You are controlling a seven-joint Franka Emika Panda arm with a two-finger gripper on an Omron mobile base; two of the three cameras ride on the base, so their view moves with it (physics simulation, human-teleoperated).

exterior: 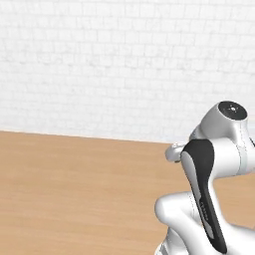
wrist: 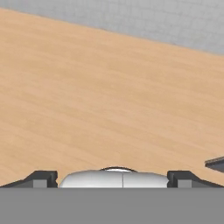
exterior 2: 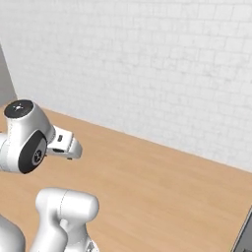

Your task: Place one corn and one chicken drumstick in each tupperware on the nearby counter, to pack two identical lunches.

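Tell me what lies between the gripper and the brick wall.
In the hand view, bare light wooden floor runs from the open gripper to the white brick wall.

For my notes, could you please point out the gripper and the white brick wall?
gripper (wrist: 112,178): hand view, midway between its open fingertips.
white brick wall (exterior: 99,64): left base view, its bare middle.
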